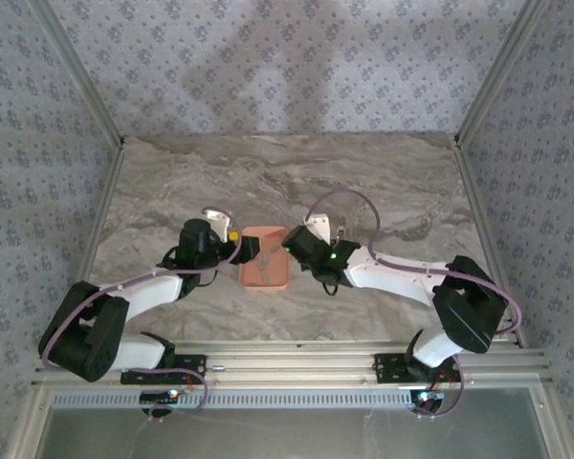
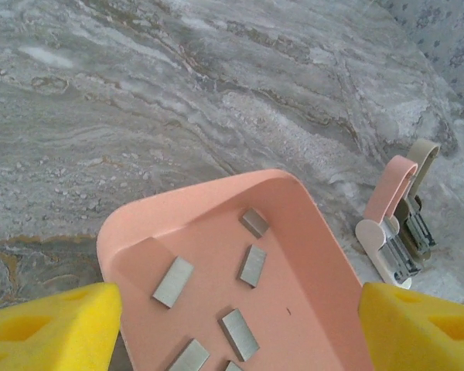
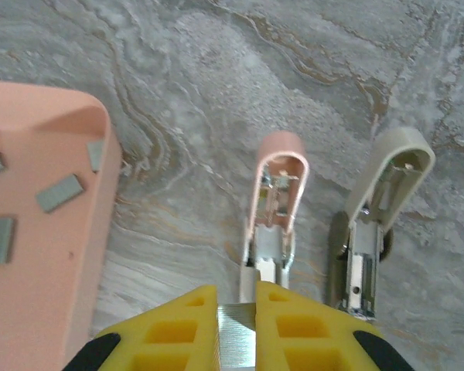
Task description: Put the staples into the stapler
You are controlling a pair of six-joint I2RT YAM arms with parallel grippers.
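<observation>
Step in hand, as I judge it, is insertion: the right fingers [image 3: 207,313] are pinched narrow on one short dull-grey metal staple strip [image 3: 236,336], just near of the open pink mini stapler [image 3: 274,193] on the grey marbled counter [image 3: 216,77]. An open tan mini stapler [image 3: 390,182] stands to its right. Next move calls for squaring the strip to the pink stapler's channel and sliding it in flat. The left fingers [image 2: 62,321] stand wide, at the far left part of the salmon-pink plastic tray [image 2: 309,263], where the other loose staples [image 2: 252,265] lie. The pink stapler's near end is hidden behind the right fingers, and whether the left fingers touch the tray cannot be told.
</observation>
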